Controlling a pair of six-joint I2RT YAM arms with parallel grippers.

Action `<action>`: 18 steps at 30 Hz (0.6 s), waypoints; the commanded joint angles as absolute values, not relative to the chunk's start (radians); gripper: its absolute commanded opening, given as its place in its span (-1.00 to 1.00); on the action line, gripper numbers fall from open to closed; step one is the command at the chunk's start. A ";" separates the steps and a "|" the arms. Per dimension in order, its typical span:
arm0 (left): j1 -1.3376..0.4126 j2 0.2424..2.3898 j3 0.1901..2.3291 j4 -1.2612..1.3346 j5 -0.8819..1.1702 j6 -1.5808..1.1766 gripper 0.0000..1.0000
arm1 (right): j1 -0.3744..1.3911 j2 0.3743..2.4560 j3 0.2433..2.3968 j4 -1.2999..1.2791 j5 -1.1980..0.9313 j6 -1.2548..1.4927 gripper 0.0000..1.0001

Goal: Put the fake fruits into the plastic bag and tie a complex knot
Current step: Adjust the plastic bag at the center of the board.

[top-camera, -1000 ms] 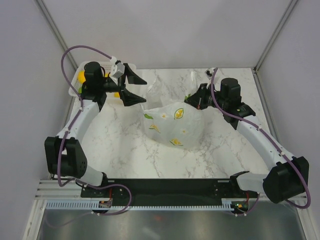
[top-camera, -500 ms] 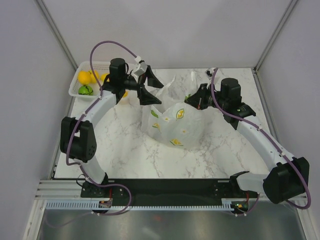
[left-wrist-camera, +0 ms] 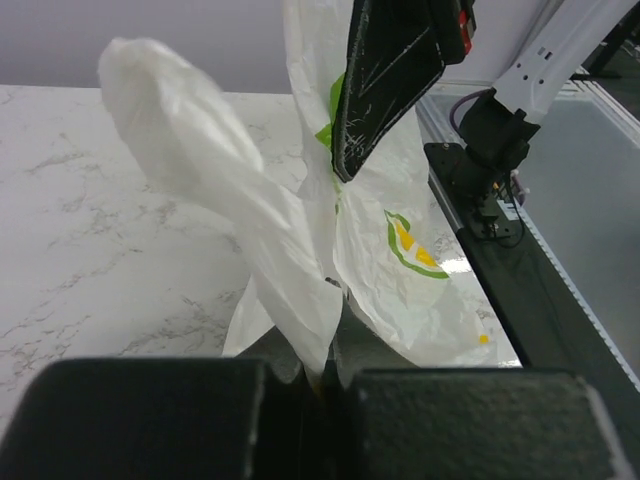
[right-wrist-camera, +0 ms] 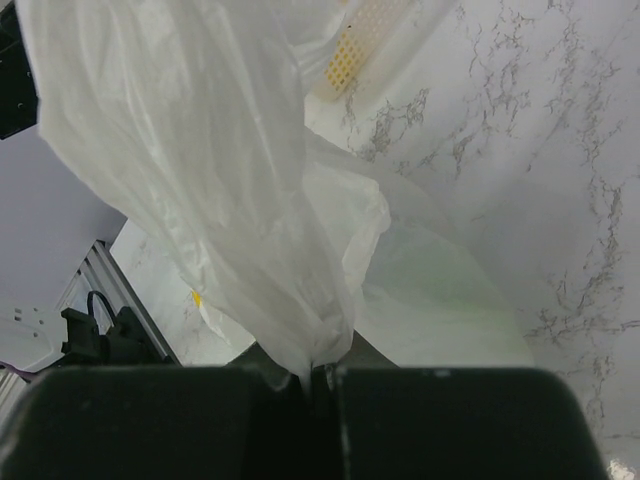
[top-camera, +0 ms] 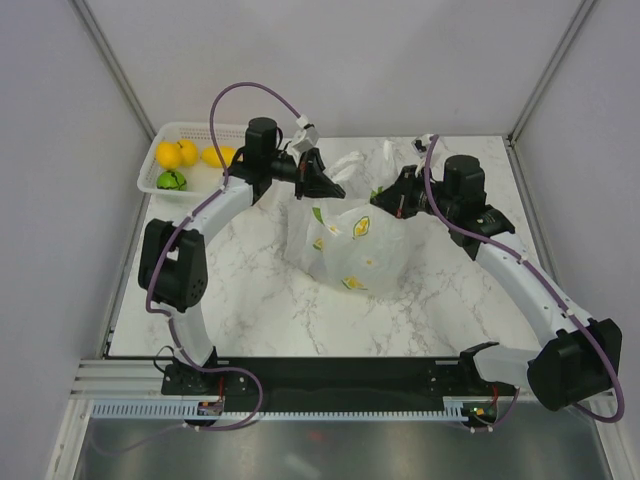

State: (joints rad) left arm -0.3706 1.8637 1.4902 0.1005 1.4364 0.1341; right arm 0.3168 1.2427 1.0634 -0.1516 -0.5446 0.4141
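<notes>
The plastic bag [top-camera: 350, 245], white with lemon prints, stands on the marble table's middle. My left gripper [top-camera: 333, 187] is shut on the bag's left top edge, with film pinched between the jaws [left-wrist-camera: 322, 372]. Opposite it, my right gripper [top-camera: 380, 200] is shut on the bag's right top edge [right-wrist-camera: 320, 375]. In the left wrist view a finger [left-wrist-camera: 385, 90] of the right gripper hangs over the bag [left-wrist-camera: 300, 240]. Fake fruits lie in the basket at the back left: yellow ones [top-camera: 168, 155] [top-camera: 220, 156] and a green one [top-camera: 171, 180]. What is inside the bag is hidden. No knot shows.
The white perforated basket [top-camera: 195, 127] sits at the table's back left corner, and a piece of it [right-wrist-camera: 355, 45] shows behind the bag in the right wrist view. Grey walls close in the table on three sides.
My left arm swung right from the basket to the bag, and its open jaws shut on the bag's left edge. The bag now is held between both grippers. The right arm held still.
</notes>
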 commanded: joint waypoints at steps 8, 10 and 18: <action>-0.374 1.666 1.398 0.013 1.218 0.189 -0.95 | 0.316 1.209 1.112 -0.224 -0.506 0.362 -1.00; -0.374 1.599 1.352 -0.026 1.181 0.266 -0.95 | 0.318 1.212 1.112 -0.236 -0.496 0.365 -1.00; -0.429 1.487 1.368 -0.343 1.117 0.675 -0.95 | 0.308 1.288 1.181 -0.287 -0.644 0.362 -1.00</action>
State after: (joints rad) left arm -0.4038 1.5337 1.3506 -0.2157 1.1706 0.4332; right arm 0.3134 1.2575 1.1076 -0.2722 -0.5518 0.3836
